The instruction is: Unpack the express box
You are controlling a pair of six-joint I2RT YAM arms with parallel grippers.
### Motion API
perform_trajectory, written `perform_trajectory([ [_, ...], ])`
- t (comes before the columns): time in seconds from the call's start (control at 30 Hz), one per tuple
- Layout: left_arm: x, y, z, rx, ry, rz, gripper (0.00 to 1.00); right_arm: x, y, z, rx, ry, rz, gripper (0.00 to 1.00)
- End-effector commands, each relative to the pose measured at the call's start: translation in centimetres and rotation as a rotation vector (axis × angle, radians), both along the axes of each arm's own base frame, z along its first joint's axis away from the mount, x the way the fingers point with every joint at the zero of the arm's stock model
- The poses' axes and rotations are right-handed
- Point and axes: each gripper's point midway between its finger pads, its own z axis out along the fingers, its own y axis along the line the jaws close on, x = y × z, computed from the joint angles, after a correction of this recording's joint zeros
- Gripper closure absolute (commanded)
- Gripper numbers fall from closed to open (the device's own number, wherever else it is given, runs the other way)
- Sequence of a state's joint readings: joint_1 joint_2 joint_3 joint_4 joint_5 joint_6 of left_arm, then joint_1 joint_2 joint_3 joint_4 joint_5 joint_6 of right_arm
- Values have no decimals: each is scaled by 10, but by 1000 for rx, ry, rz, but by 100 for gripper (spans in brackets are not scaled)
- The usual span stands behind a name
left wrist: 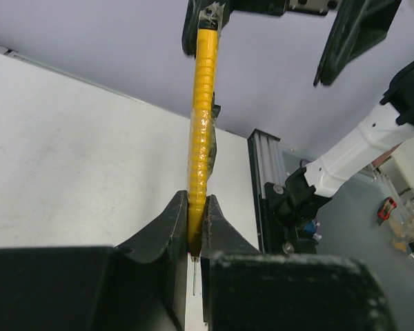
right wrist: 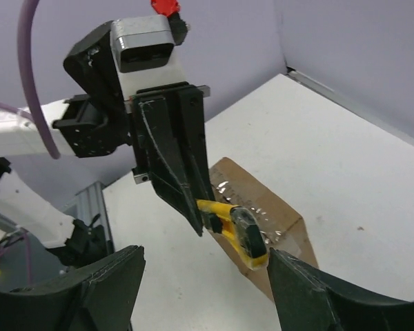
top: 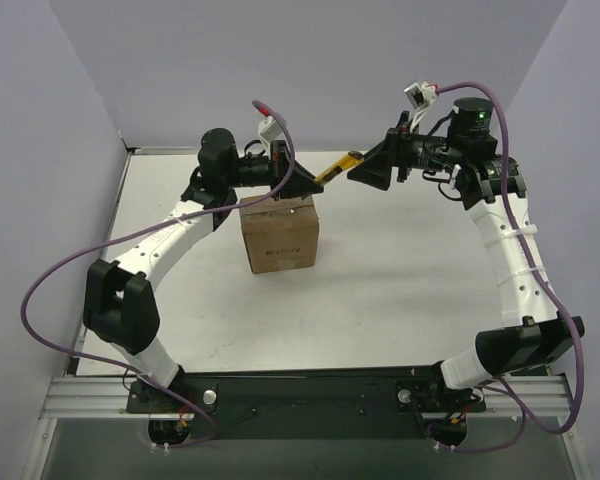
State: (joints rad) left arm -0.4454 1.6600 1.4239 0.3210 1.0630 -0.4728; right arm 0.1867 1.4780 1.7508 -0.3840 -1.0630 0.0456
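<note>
On the left half of the table (top: pixel 410 280), the left arm bends inward from its base, and the left gripper (left wrist: pixel 195 203) sits over the far top edge of the express box (top: pixel 280 240). I cannot tell whether gripper and box touch. The box stands upright on the white surface, left of centre and toward the far side, with dark printing on the brown side that faces the arm bases. In the right wrist view its top flaps lie shut under a strip of shiny clear tape (right wrist: pixel 243 189).

The left gripper's jaws are pressed together on one end of a yellow utility knife (left wrist: pixel 201 124), clamping its ribbed body from both sides. In the left wrist view a thin blade (left wrist: pixel 194 272) pokes out just past the pinch point, between the fingers. From there the knife runs up and to the right in the overhead view, off the table and above the box, toward the other arm.

At the right, the right arm reaches across from its side, and the right gripper (right wrist: pixel 203 254) faces the knife's free, dark-capped end. Its jaws are spread wide, one on either side of that end. The left wrist view shows one finger right at the knife's tip and the other well apart from it; whether the near finger makes contact cannot be told.
</note>
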Motion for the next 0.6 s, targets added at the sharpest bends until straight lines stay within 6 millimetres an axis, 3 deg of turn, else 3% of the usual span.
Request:
perform_trajectory([
  [0.0, -10, -5, 44, -129, -16, -46, 100, -29, 21, 22, 110, 3, 152, 27],
  [0.1, -10, -8, 46, -137, 13, -56, 100, -25, 25, 15, 97, -2, 140, 27],
  [0.27, -8, -11, 47, -140, 15, -69, 100, -11, 32, 21, 122, -12, 136, 32],
  [0.57, -10, -13, 47, -145, 19, -86, 100, -12, 52, 15, 133, 19, 192, 38],
])
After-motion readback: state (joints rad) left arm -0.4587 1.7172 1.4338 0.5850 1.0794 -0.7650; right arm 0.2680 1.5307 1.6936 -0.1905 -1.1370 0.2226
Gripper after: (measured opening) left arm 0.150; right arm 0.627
